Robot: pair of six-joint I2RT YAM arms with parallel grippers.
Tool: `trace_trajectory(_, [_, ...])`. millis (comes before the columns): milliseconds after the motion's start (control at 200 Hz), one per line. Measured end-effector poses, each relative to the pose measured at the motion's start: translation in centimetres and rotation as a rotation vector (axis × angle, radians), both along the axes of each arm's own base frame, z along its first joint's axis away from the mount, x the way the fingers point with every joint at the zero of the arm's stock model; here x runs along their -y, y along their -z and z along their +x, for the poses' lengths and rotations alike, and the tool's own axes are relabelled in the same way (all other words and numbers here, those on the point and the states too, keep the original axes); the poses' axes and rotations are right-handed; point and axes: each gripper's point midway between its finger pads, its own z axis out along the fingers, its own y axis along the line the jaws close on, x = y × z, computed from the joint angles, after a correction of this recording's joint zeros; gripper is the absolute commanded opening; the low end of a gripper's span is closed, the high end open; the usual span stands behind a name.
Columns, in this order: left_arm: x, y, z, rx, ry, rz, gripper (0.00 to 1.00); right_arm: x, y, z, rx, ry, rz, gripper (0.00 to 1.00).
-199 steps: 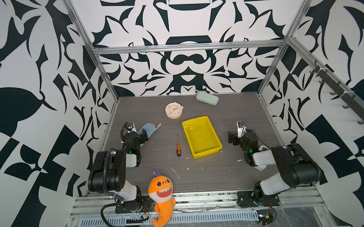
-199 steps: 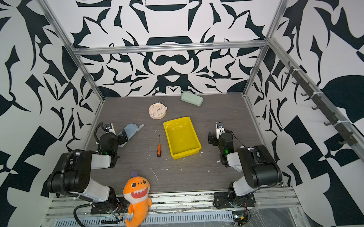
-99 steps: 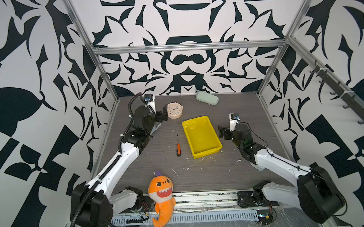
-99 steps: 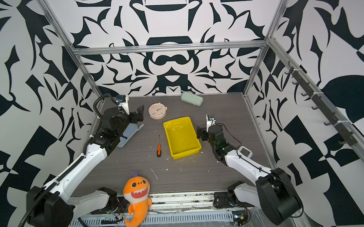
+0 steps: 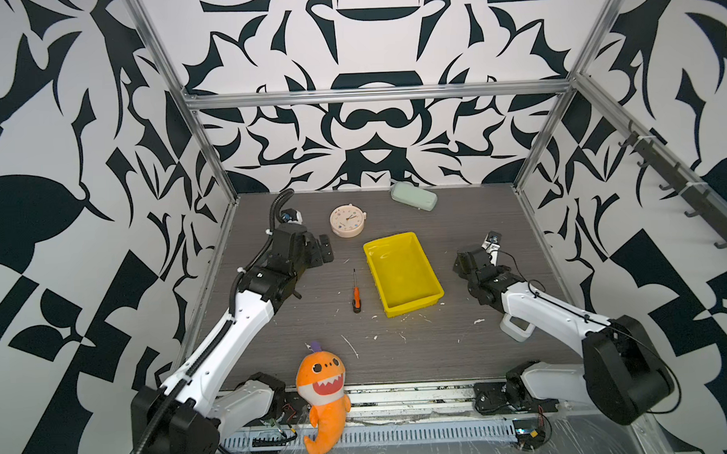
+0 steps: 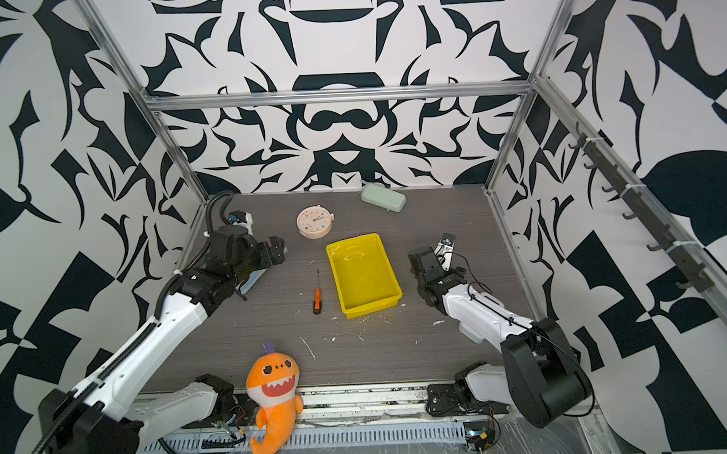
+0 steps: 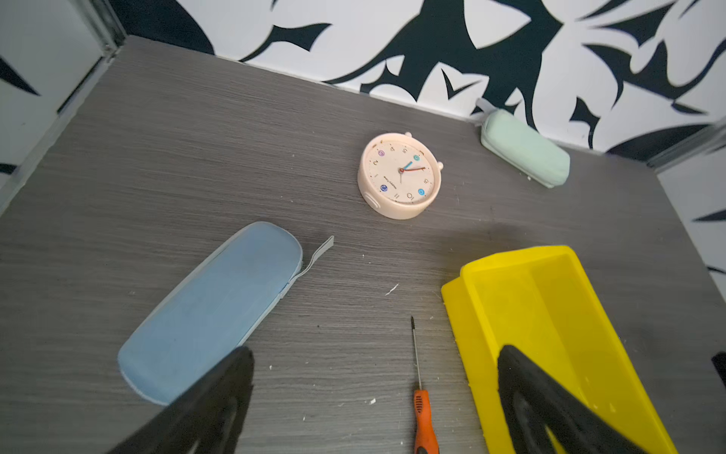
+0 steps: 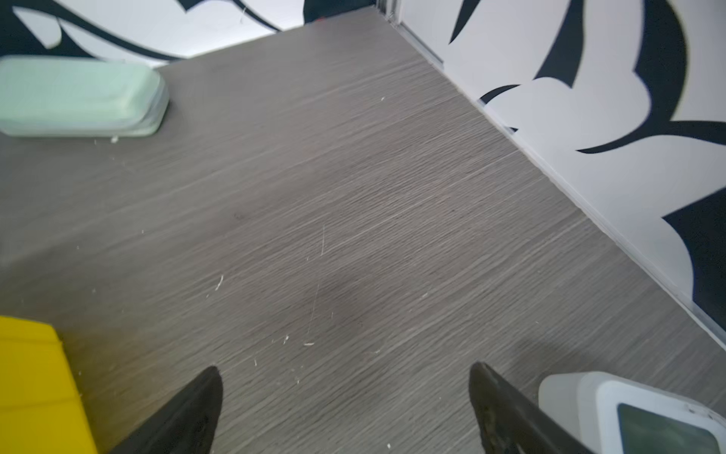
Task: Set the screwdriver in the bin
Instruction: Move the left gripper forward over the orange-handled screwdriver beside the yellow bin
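The screwdriver [image 5: 356,295] [image 6: 316,298], with an orange handle and a thin dark shaft, lies flat on the grey table just left of the yellow bin [image 5: 403,272] [image 6: 363,271]. The bin holds nothing. My left gripper [image 5: 322,249] [image 6: 276,250] hovers open to the back left of the screwdriver, over a blue case. In the left wrist view the screwdriver [image 7: 422,408] lies on the table between the open fingers of the left gripper [image 7: 375,351], beside the bin [image 7: 550,314]. My right gripper [image 5: 466,260] [image 8: 345,369] is open and empty, right of the bin.
A pink round clock [image 5: 348,221] [image 7: 400,175] sits behind the screwdriver and a mint case [image 5: 414,196] [image 8: 78,96] lies by the back wall. The blue case [image 7: 208,310] lies under my left arm. A white device with a screen [image 8: 636,416] sits by my right arm. An orange shark plush [image 5: 323,387] is at the front edge.
Both arms have unfolded from a tucked pose near the front and reached out over the table. The screwdriver and bin have not moved.
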Motion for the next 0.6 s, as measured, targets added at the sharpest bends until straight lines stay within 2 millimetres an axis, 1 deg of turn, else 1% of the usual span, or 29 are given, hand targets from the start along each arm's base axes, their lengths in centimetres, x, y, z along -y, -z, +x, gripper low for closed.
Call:
trace_trajectory(55, [-1.4,0.2,-0.7,-0.003,-0.101,-0.05,1.0,0.1,0.1,-0.2,0.015,0.006,0.014,1.0])
trace_trajectory(155, [-3.7,1.5,-1.8,-0.032,-0.231,-0.119,0.99,-0.3,0.8,-0.5,0.016,-0.015,0.044,1.0])
trace_trajectory(250, [-4.9,2.4,-2.8,-0.042,-0.292,-0.184,1.0,-1.1,1.1,-0.3,0.011,-0.055,0.072,1.0])
trace_trajectory(300, [-4.9,2.8,-3.3,-0.034,-0.298,-0.226,0.92,-1.5,1.0,-0.1,0.021,-0.069,0.083,1.0])
trace_trajectory(345, [-4.5,3.4,-3.8,-0.038,-0.288,-0.264,0.86,-1.6,0.8,0.1,0.03,-0.076,0.088,1.0])
trace_trajectory(375, [-4.1,4.0,-4.1,-0.051,-0.275,-0.277,0.79,-1.7,0.8,0.2,0.034,-0.079,0.089,1.0])
trace_trajectory(475, [-2.0,6.0,-4.5,-0.133,-0.222,-0.301,0.67,-1.9,0.9,0.5,0.037,-0.085,0.092,1.0])
trace_trajectory(600, [1.6,9.3,-5.1,-0.257,-0.144,-0.267,0.61,-2.2,1.5,0.9,0.032,-0.09,0.096,1.0])
